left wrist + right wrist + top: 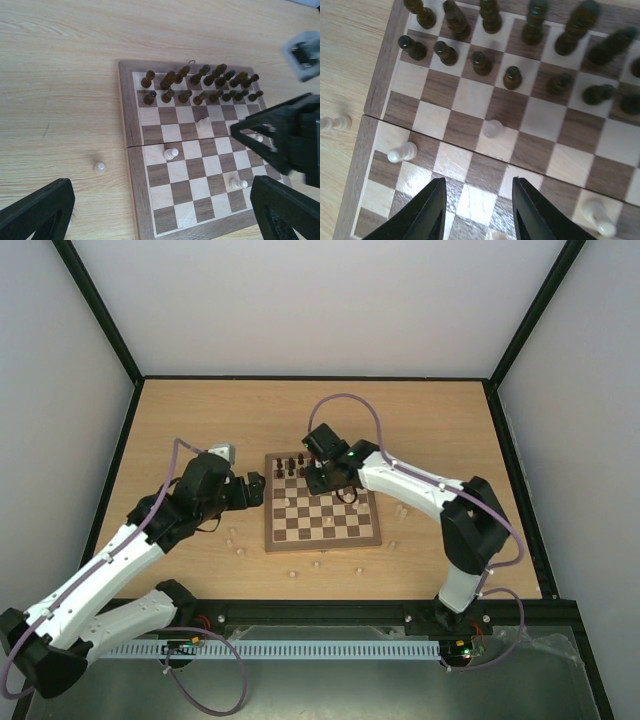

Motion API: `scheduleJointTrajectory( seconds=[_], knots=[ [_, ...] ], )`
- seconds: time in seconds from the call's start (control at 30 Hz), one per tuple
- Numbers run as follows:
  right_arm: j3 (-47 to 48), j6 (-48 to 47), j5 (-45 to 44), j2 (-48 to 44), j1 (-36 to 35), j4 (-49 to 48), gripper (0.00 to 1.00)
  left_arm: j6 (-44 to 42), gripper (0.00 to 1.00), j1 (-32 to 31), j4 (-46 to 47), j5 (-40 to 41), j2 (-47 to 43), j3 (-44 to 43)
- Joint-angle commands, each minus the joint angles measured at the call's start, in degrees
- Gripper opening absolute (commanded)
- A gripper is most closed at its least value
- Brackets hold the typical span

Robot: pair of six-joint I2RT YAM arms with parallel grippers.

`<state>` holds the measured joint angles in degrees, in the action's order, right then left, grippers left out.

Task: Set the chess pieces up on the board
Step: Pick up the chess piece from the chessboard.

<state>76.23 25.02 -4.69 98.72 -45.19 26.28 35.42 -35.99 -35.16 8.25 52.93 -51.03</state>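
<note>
Sixteen dark pieces [167,95] are stood upright in two rows along the far edge of the board [126,110]. Four pale pieces [170,153] are counted mid-board, and several more are scattered on the table [200,420] around it. The right gripper [477,210] is held over the board with its fingers apart, and one pale piece [492,128] lies just beyond the gap. Nothing is gripped. The left gripper [160,200] is spread wide with nothing held.

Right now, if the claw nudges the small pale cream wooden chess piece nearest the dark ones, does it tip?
Probably: the pale cream wooden chess piece stands narrow on a small base. Its turned round shape would likely roll once down.
</note>
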Motion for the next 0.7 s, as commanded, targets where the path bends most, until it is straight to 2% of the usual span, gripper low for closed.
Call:
scheduleJointTrajectory(
  seconds=[0.0,0.17,0.67],
  knots=[
    [4.8,-0.4,-2.6,5.1,-1.2,3.2,0.36,0.3,0.99,-0.2,-1.1,0.5,-2.5,1.3],
    [8.8,-1.0,-4.4,9.9,-1.3,5.0,0.28,0.0,0.99,-0.1,-0.4,0.1,-2.4,1.9],
    [12.1,-1.7,-6.0,16.2,-1.4,5.9,0.26,-0.9,0.99,-0.1,0.4,-0.3,-1.7,2.1]
  ],
)
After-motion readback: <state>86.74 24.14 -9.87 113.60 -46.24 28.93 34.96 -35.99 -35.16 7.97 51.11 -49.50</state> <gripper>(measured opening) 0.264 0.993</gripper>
